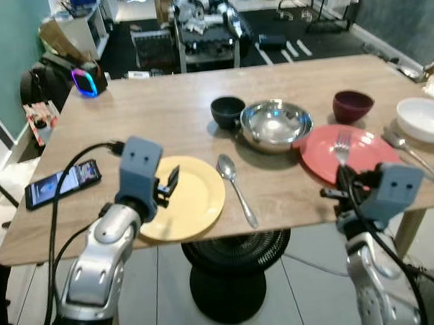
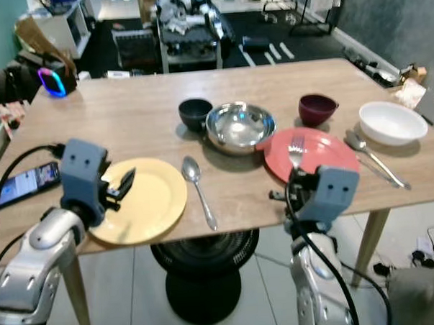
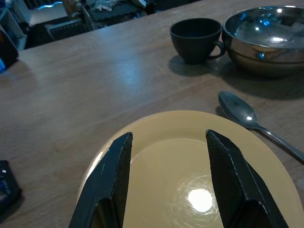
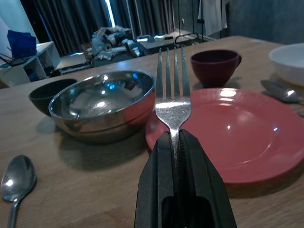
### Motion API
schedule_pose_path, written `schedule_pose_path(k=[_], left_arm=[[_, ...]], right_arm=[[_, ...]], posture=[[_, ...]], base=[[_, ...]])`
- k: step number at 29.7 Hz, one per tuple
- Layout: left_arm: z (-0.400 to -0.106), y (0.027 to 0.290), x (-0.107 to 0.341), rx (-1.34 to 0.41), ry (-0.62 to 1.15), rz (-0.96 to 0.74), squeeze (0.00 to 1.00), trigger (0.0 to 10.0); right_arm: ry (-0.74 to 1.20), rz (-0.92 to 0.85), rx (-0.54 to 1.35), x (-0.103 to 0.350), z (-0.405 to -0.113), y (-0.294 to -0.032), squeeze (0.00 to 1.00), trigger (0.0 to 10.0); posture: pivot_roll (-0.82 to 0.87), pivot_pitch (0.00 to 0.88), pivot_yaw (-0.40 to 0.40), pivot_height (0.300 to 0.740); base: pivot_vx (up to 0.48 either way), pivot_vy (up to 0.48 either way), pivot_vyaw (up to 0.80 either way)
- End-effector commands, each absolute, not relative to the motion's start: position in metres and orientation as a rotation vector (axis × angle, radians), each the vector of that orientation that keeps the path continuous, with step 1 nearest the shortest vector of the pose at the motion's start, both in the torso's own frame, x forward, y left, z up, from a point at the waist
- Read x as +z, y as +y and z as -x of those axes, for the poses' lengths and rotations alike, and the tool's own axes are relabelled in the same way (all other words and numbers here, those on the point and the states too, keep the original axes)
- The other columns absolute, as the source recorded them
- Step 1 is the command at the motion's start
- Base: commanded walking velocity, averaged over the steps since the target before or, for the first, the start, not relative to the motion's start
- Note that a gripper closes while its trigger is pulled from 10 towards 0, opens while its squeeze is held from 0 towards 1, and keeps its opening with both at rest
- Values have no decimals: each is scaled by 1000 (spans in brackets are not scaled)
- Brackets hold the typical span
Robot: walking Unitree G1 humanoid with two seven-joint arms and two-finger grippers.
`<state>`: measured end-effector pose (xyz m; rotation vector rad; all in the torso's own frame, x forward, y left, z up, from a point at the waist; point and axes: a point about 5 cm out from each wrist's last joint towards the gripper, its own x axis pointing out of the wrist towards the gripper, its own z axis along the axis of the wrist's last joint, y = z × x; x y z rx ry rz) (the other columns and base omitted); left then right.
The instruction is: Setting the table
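Leftmost on the wooden bench lies a phone with its screen lit, near the front-left edge, and a black device with a glowing ring sits at the far-left corner. Just right of the phone, the left claw hovers over the near side of the yellow plate, its two black fingers spread apart with nothing between them. Beside the plate's right rim lies a spoon, bowl end toward the far side. Beyond it stands a dark cup, and just right of that a shiny steel bowl, which touches or nearly touches the red plate. At the red plate's near edge the right claw is clamped on a fork, fingers together around the handle, the tines pointing away over the plate. A maroon cup stands behind the red plate. Further right, a second spoon lies between the red plate and a white bowl near the bench's right edge.
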<state>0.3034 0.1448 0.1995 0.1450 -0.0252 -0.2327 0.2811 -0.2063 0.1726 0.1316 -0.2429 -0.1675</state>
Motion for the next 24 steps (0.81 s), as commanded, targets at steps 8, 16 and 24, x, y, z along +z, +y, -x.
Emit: schedule_pose_path(k=[8,16,24], left_arm=[[-286,160,190,-161,-24,-156,0,10000],[-286,173,185,-63,-9,-163,0,10000],[-296,166,192,-93,-37,-172,0,10000]], right_arm=[[-248,-164,34,179,-294,-178,0,10000],[-210,-193,139,174,-306,-153,0,10000],[-213,-242,39,175,-308,-173,0,10000]], posture=[[35,25,65,740],[54,11,41,740],[36,3,61,740]], base=[[0,0,0],[0,0,0],[0,0,-652]])
